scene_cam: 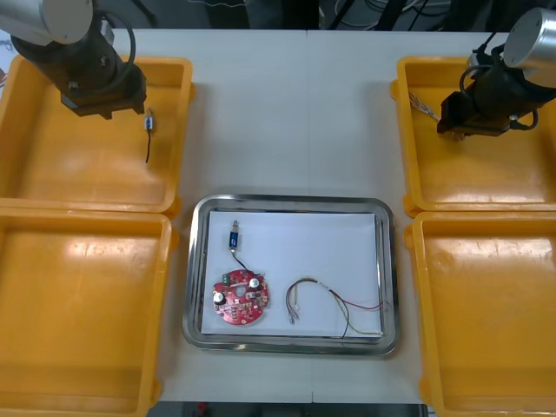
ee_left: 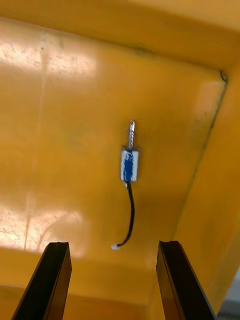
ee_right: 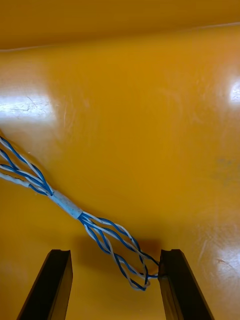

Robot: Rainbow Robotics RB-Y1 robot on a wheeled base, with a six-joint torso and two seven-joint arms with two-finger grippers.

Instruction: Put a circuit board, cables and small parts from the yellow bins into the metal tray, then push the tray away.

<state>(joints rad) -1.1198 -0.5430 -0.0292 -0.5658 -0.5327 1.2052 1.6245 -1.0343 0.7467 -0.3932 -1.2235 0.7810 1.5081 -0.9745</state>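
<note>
Front camera looks steeply down; wrist cameras view its far bins (scene_cam: 87, 165) close up.

Table (scene_cam: 295, 113): light, matte; a thin seam (scene_cam: 306, 52) runs down its middle from the far edge
Far side: a dark band (scene_cam: 287, 13) beyond the table's edge; dim shapes in it, too dark to tell
Near side: a narrow dark strip (scene_cam: 287, 410) below the table's edge
Light: even; shadows on the table soft
</note>
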